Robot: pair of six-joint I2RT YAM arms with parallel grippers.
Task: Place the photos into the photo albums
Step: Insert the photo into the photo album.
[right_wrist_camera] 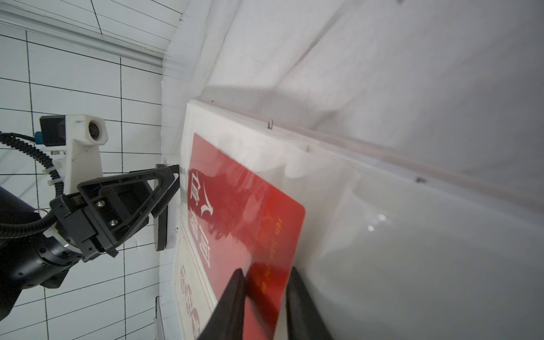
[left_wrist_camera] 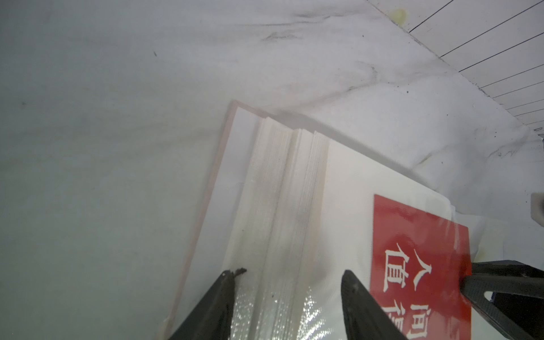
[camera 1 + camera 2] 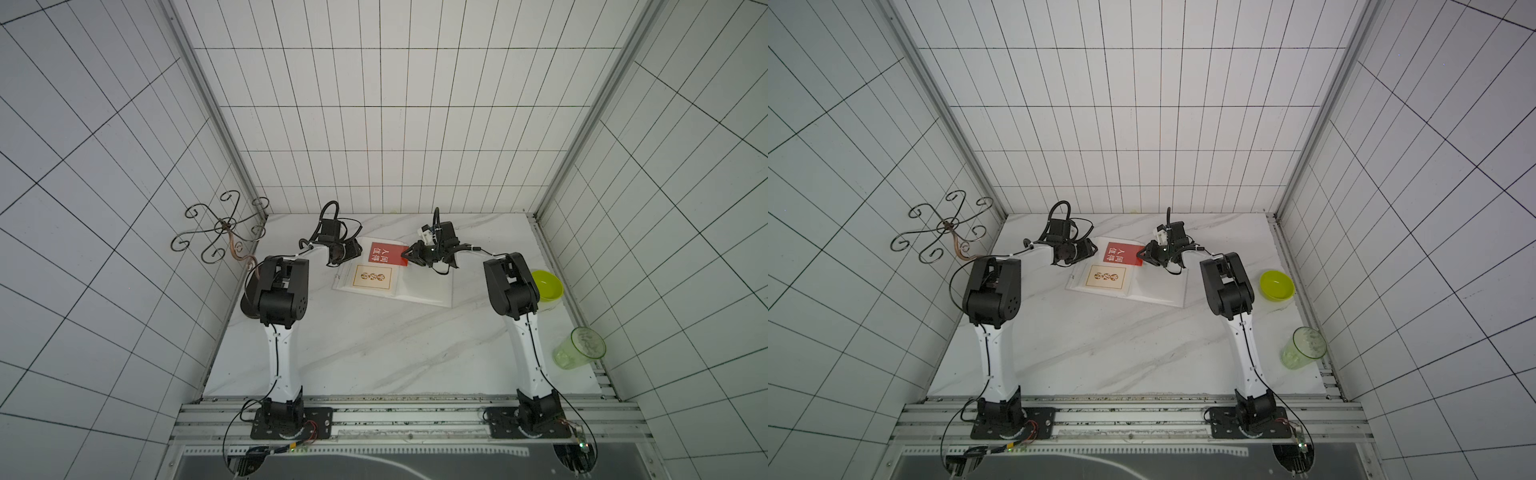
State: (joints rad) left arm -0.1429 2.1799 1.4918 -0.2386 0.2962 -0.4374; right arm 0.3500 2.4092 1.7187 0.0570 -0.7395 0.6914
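Right wrist view: my right fingers (image 1: 232,300), slightly spread, straddle a corner of the red photo (image 1: 235,206) lying on the album (image 1: 412,265); left fingers (image 2: 217,303) rest spread at the opposite page edge; a careless retreat could snag the photo and drag it out.

The album (image 2: 282,182) lies open on the marble table (image 2: 117,117), its page edges stepped in layers. The left gripper (image 2: 290,276) has its jaws spread wide over those edges. A red card (image 2: 421,250) (white Chinese characters) lies on the page, and the right gripper (image 2: 474,275) meets its edge. A tiled wall (image 2: 485,35) stands behind.
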